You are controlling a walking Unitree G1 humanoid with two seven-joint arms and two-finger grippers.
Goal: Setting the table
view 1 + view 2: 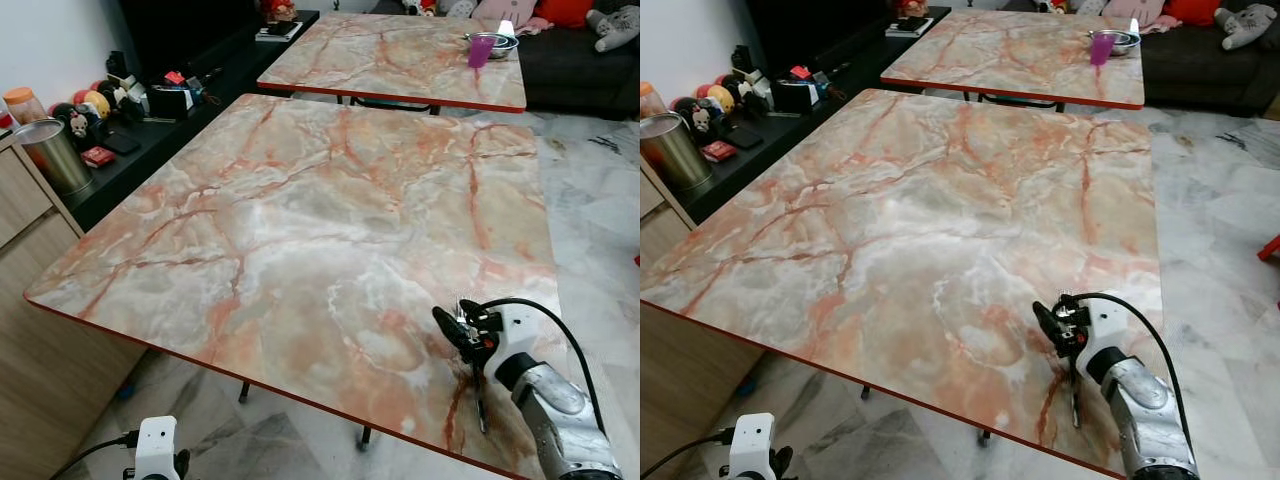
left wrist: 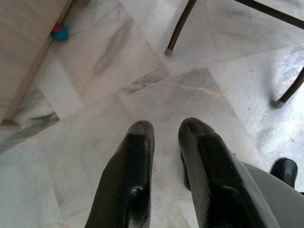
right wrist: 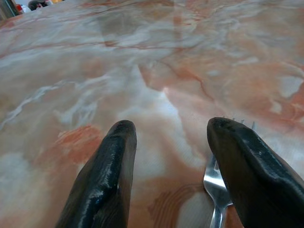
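Right gripper (image 1: pixel 462 328) hovers over the near right corner of the marble bench (image 1: pixel 300 220), released, with a fork (image 1: pixel 480 400) lying flat on the bench surface beside the wrist; apart from that fork the near bench carries nothing, so table setting is judged barely begun. On the far bench (image 1: pixel 400 60) stand a pink cup (image 1: pixel 481 50) and a metal bowl (image 1: pixel 497 41); their contents cannot be made out. Left wrist view: left gripper (image 2: pixel 164 142) hangs over the tiled floor (image 2: pixel 95 71), fingers nearly together, holding nothing. Right wrist view: spread fingers (image 3: pixel 109 166) grasp nothing; the fork tines lie just beside one finger.
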